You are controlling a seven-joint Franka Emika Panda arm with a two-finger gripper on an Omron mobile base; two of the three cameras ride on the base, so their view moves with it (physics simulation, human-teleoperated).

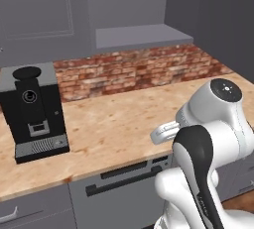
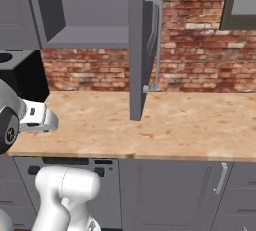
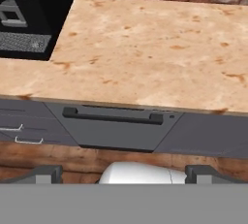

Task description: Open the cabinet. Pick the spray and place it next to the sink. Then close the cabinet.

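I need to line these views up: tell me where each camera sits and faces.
Left base view: behind the arm's left, facing the counter and coffee machine; arm at lower right.
Right base view: behind its right, facing the open cabinet door; arm at lower left.
Hand view: on the hand, looking down over the counter edge; open gripper at bottom.
All share the counter.

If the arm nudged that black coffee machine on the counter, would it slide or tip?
The coffee machine looks boxy, with a broad flat base flush on the wooden counter, so it would probably slide, not tip. Its bulk suggests it is fairly heavy, likely resisting a light nudge. A push high on its body could still rock it.
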